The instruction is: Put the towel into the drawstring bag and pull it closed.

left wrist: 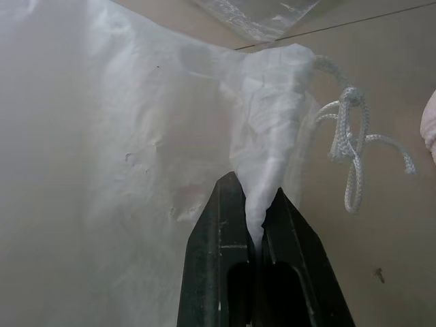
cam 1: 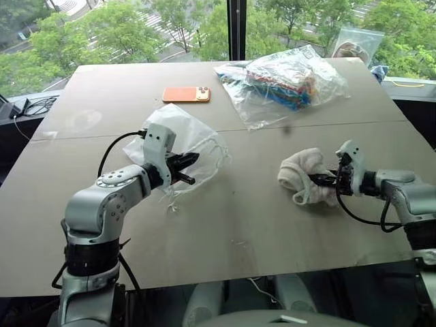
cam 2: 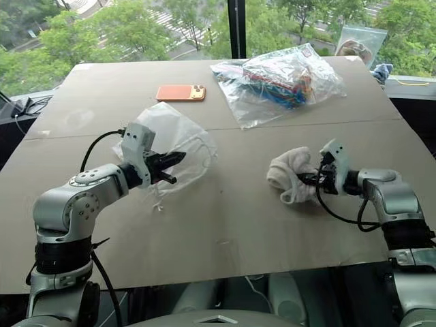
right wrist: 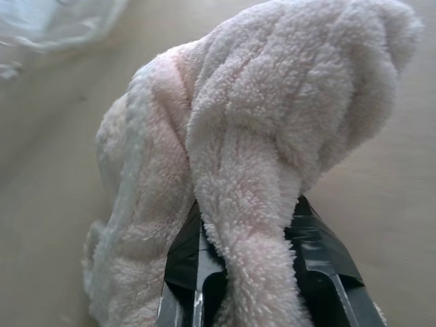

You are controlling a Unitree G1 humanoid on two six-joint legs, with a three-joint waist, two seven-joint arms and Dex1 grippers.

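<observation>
The drawstring bag [cam 1: 182, 139], white and translucent, lies left of the table's middle with its thin white cords [left wrist: 349, 146] hanging off the mouth. My left gripper [cam 1: 188, 165] is shut on a pinched fold of the bag's rim [left wrist: 262, 197]. The towel [cam 1: 303, 174], a lumpy off-white terry cloth, lies on the table to the right. My right gripper [cam 1: 317, 180] reaches into it from the right, and a thick fold of the towel [right wrist: 248, 225] sits between its black fingers [right wrist: 320, 259], which are closing on it.
A clear plastic bag [cam 1: 286, 85] of colourful items lies at the back of the table [cam 1: 225, 231]. An orange phone [cam 1: 186, 94] rests behind the drawstring bag. Another small clear bag [cam 1: 357, 44] stands at the back right corner. Cables [cam 1: 34, 105] lie off the left edge.
</observation>
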